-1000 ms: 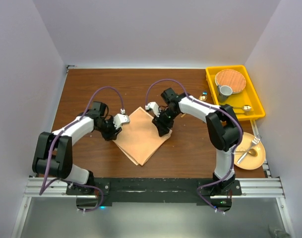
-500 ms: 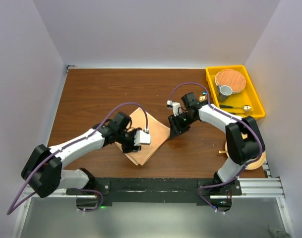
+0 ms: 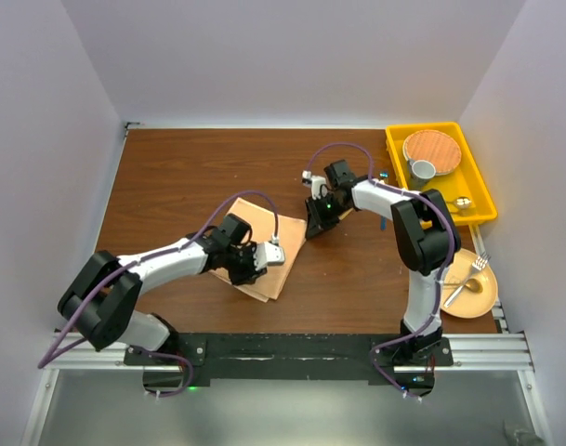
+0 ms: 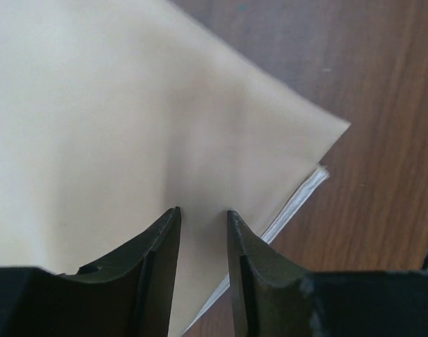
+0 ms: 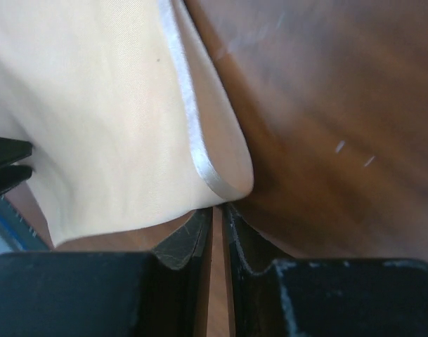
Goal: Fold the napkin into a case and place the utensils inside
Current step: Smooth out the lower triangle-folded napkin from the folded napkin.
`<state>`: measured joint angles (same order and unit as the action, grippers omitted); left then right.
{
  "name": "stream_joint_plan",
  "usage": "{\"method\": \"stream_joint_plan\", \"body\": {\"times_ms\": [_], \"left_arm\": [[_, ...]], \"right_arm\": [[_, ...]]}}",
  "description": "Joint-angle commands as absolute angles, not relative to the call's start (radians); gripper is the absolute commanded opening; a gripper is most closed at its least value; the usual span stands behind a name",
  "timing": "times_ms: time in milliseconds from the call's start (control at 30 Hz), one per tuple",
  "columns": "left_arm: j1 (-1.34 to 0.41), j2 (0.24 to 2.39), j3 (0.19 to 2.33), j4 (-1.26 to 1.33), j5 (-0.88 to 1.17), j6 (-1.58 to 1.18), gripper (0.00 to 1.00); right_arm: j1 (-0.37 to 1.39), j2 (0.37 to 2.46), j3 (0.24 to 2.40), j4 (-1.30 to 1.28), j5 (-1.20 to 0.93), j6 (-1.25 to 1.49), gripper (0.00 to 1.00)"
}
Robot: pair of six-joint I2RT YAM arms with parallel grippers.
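The peach satin napkin (image 3: 278,228) lies folded on the brown table (image 3: 180,177), layered edges showing at its corner (image 4: 319,175). My left gripper (image 3: 255,265) hangs low over its near half, jaws (image 4: 203,214) a little apart with only flat cloth (image 4: 129,126) under them. My right gripper (image 3: 312,226) is at the napkin's right corner. Its jaws (image 5: 217,209) are nearly together, pinching the lifted, curled hem (image 5: 199,161). A silver fork (image 3: 466,284) lies on a round plate (image 3: 482,302). A gold spoon (image 3: 459,202) is in the yellow bin. A small gold-and-blue piece (image 3: 382,177) lies beside the bin.
The yellow bin (image 3: 394,149) at the back right also holds a wood-toned plate (image 3: 431,147) and a grey cup (image 3: 422,170). White walls close in the table on three sides. Both arms reach in over the table's middle.
My left gripper moved from the napkin's left edge onto its near half and narrowed. My right gripper drew away, came back to the right corner and closed there, lifting it.
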<state>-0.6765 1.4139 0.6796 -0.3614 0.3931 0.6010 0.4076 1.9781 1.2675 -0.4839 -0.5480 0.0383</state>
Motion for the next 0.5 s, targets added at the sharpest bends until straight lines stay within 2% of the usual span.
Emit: {"method": "stream_joint_plan", "body": {"times_ms": [0,133,300,467], "left_arm": [[-0.574,1.437,0.752,-0.307,0.426,0.52,0.39],[-0.569,1.373,0.77,-0.295,0.449,0.578,0.51],[-0.672,1.338,0.756,-0.279,0.4,0.672,0.53],[-0.747,1.335,0.719,-0.258,0.396,0.712,0.53]], "right_arm": [[0.407,2.016,1.396,-0.44,-0.449,0.015,0.16],[0.396,1.971,1.396,-0.448,-0.503,0.046,0.2],[0.38,1.835,1.241,-0.367,-0.616,0.225,0.25],[0.382,1.79,1.112,-0.267,-0.595,0.316,0.25]]}}
